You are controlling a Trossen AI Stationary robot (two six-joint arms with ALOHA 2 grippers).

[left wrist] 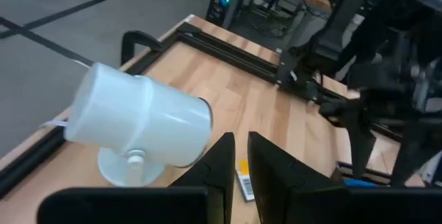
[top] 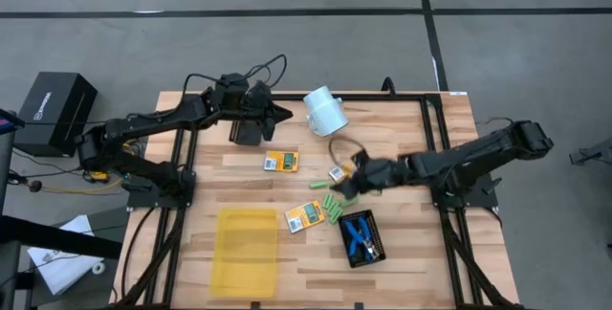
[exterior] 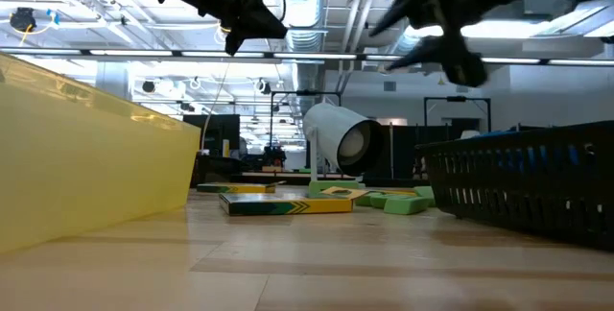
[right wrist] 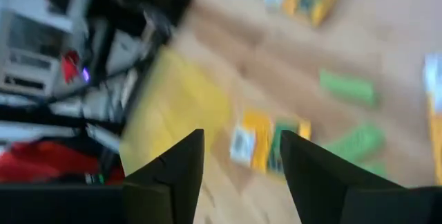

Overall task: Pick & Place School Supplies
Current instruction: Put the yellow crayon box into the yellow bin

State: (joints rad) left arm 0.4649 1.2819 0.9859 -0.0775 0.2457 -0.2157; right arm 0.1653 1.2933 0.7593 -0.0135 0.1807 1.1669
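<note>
the yellow tray point(exterior: 86, 167) sits closest to the low camera, a big translucent wall at the near edge of the wooden table point(top: 402, 262). opposite it is the black mesh tray point(top: 362, 238), with the blue-handled tools point(top: 359, 235) already inside. the white lamp stands toward the far edge.

the right gripper point(top: 342, 188) hovers mid-table, fingers spread with nothing between them, above the loose green pieces point(top: 333, 208) and an orange-yellow box point(top: 303, 217). a second box point(top: 281, 162) lies apart, nearer the left gripper point(top: 284, 114), which waits by the lamp with its fingers nearly together and nothing held.

the green pieces lie bunched and touching the box, so a descent there could likely nudge neighbours aside or catch two at once. the boxes are flat; fingers may slide off one.

smooth plank tabletop in a dark frame; grey floor, an open workshop with ceiling lights behind.
</note>
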